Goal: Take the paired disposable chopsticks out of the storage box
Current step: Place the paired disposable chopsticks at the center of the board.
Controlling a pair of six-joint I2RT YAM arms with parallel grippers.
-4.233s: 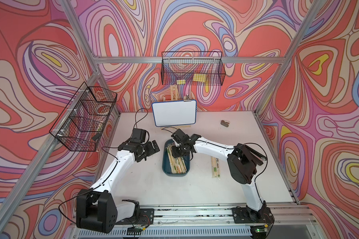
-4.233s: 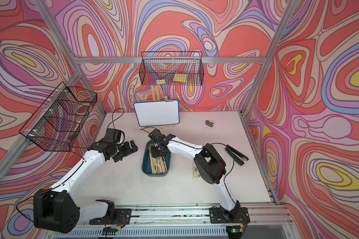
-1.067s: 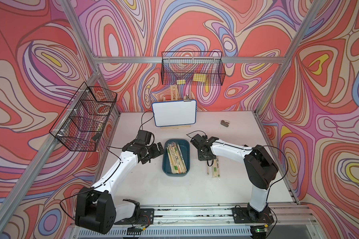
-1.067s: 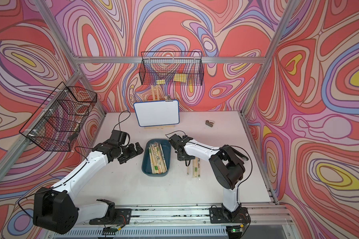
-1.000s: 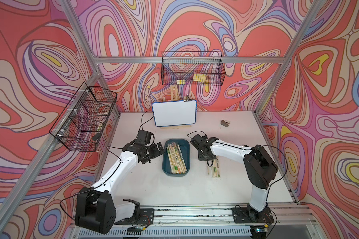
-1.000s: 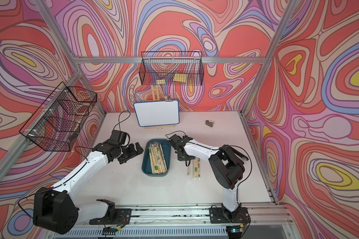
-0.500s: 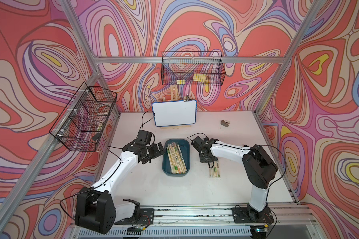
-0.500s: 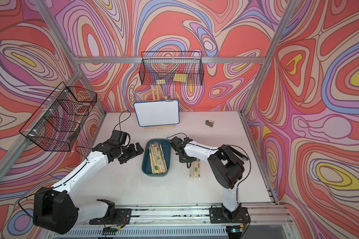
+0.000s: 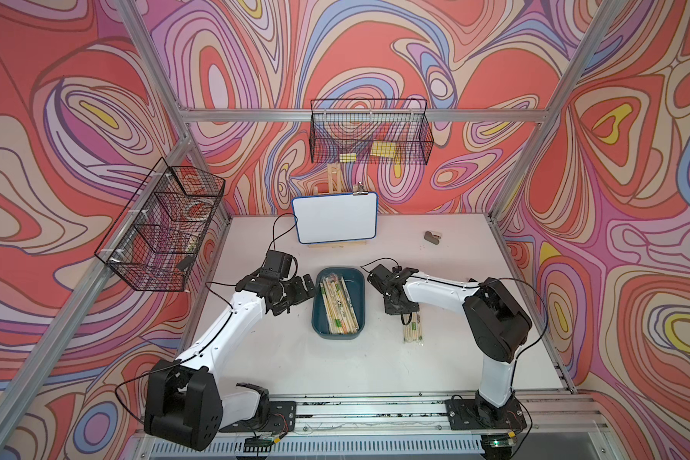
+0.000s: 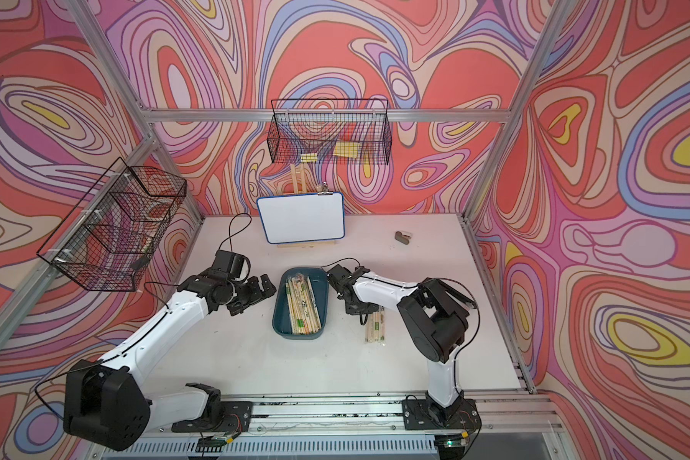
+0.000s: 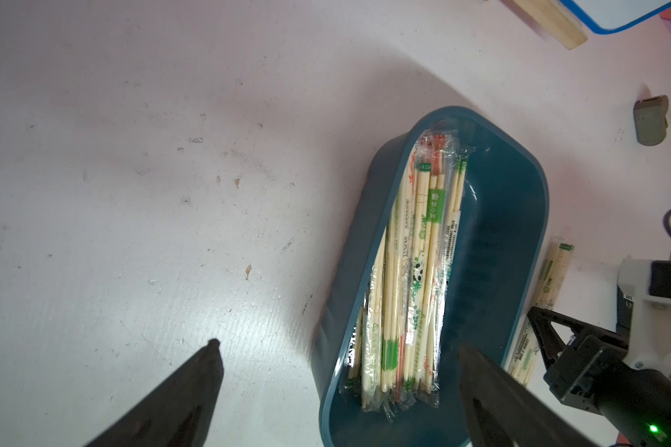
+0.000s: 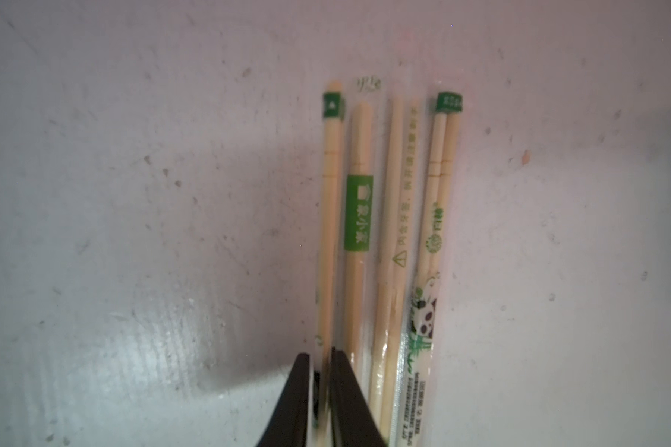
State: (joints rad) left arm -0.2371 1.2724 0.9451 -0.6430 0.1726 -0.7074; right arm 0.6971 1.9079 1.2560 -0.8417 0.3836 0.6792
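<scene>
The step in hand looks like the setting-down: the right tool is low over the bench, to the right of the box, its jaws narrow and closed about the end of one pair of chopsticks. That pair lies alongside three other pairs, all roughly parallel and just beside one another. Whether it sits fully flat on the bench I can't quite say, as the close view is soft there.

The left tool hangs wide and empty at the box's other side, one finger over the bench and one over the box.

To my eye the job is far from done: a thick stack of chopsticks lies in the box, lengthwise, crowded toward the left arm's side with the floor bare on the other.

The next move calls for the right tool to let go cleanly, lift straight up so it doesn't drag the neighbouring sleeves, then go back to the box. Picking one pair from that slippery heap will need a fine pinch.

The chopsticks are thin pale bamboo in clear, shiny sleeves, printed with green labels, a panda, and here and there some red-orange.
</scene>
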